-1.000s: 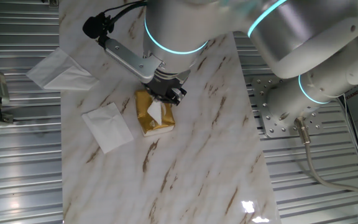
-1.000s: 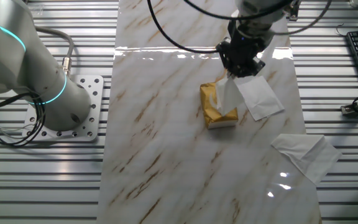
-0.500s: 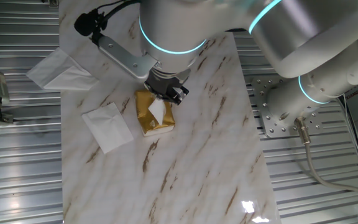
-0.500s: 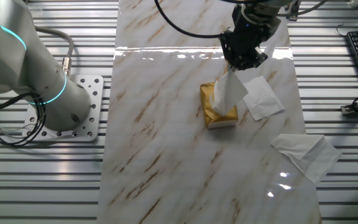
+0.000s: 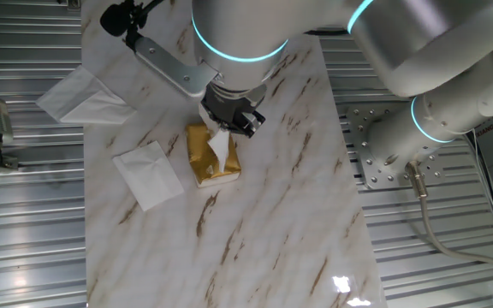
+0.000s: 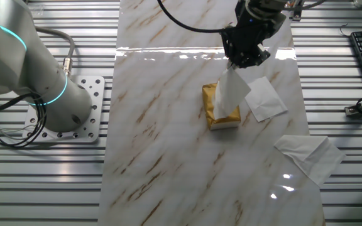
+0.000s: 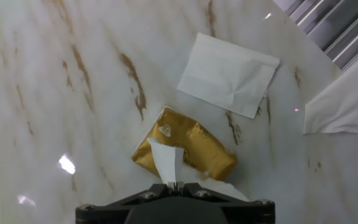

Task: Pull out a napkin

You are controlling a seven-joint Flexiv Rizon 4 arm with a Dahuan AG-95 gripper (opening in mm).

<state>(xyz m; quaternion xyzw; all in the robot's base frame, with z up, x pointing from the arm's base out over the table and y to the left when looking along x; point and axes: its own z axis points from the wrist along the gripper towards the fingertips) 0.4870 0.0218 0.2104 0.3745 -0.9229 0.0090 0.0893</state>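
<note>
A golden-yellow packet (image 5: 208, 156) lies on the marble table; it also shows in the other fixed view (image 6: 217, 110) and in the hand view (image 7: 191, 147). The napkin (image 6: 230, 90) is a thin white sheet stretched up from the packet's slot to my gripper (image 6: 242, 55). In the hand view the napkin (image 7: 167, 163) runs from the packet straight into the shut fingertips of the gripper (image 7: 174, 185). In one fixed view the gripper (image 5: 229, 120) hangs just above the packet with the napkin (image 5: 219, 147) below it. The lower end is still in the packet.
A flat square white napkin (image 5: 147, 174) lies beside the packet, also in the other fixed view (image 6: 263, 98) and the hand view (image 7: 229, 74). A bigger white napkin with a pointed corner (image 5: 82, 97) lies at the table's edge (image 6: 307, 154). Ribbed metal flooring surrounds the table.
The gripper has risen above the packet, drawing the napkin up and stretching it longer out of the slot. The packet has stayed in place.
</note>
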